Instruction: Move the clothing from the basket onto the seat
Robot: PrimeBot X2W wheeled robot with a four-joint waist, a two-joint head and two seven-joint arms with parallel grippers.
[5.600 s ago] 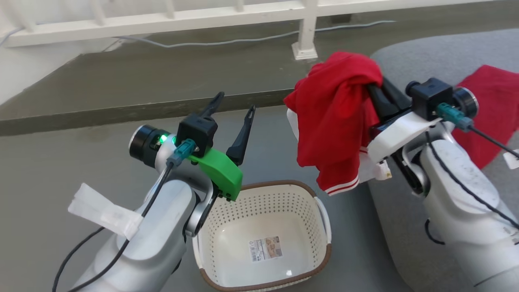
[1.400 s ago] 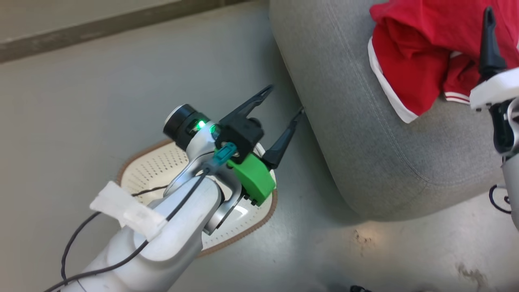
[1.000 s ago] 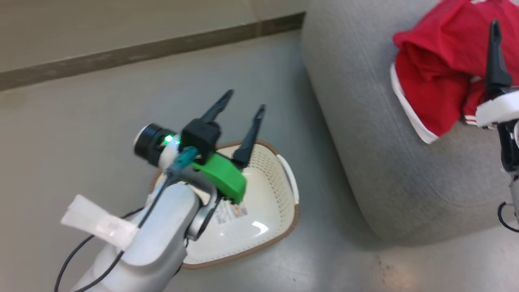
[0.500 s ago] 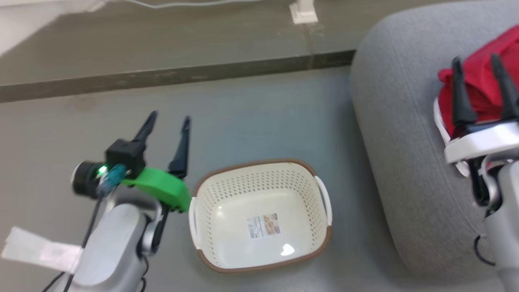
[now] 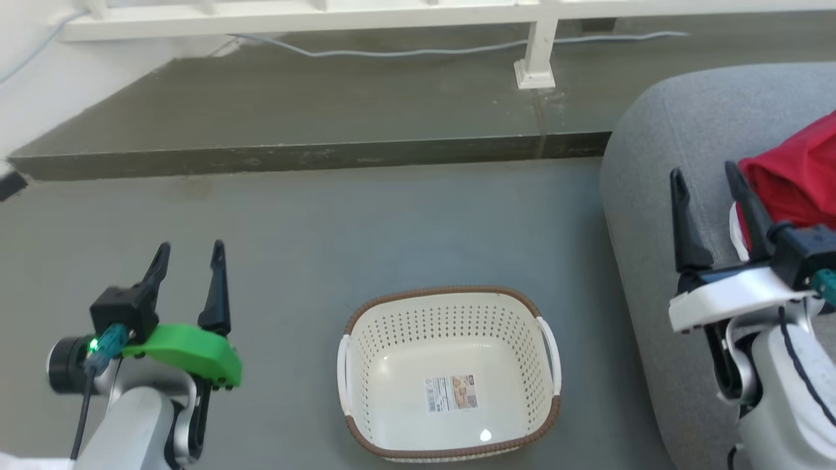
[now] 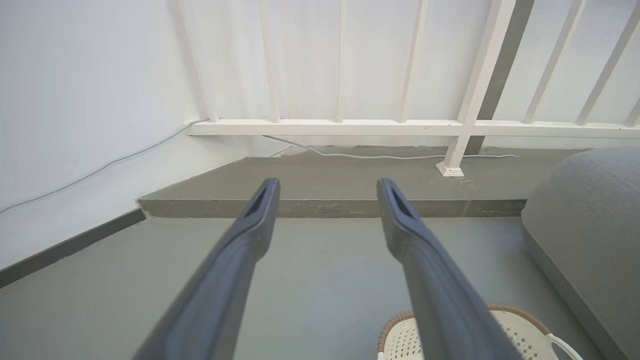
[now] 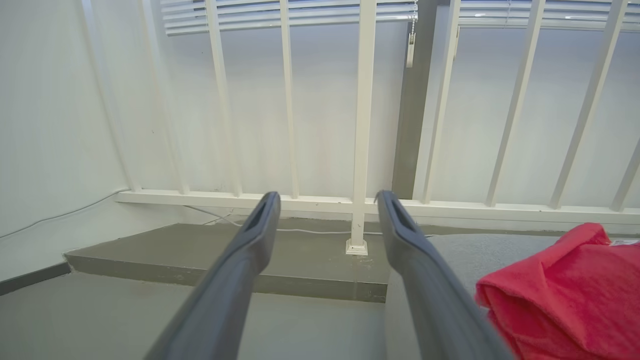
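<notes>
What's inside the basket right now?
The basket holds a paper label stuck on its bottom, and no clothes. Its bottom is in plain sight, so nothing hides there. The red clothing lies on the grey seat.

I see the basket [image 5: 450,320] cream, dotted with small holes, its rim brown and woven-looking, its handles white; the clothing [image 5: 797,183] is bright red with a sliver of white trim; the seat [image 5: 653,163] is plain grey; the floor [image 5: 392,222] grey-green; the railing [image 5: 392,13] white; my left gripper [image 5: 191,251] black on a green mount.
</notes>
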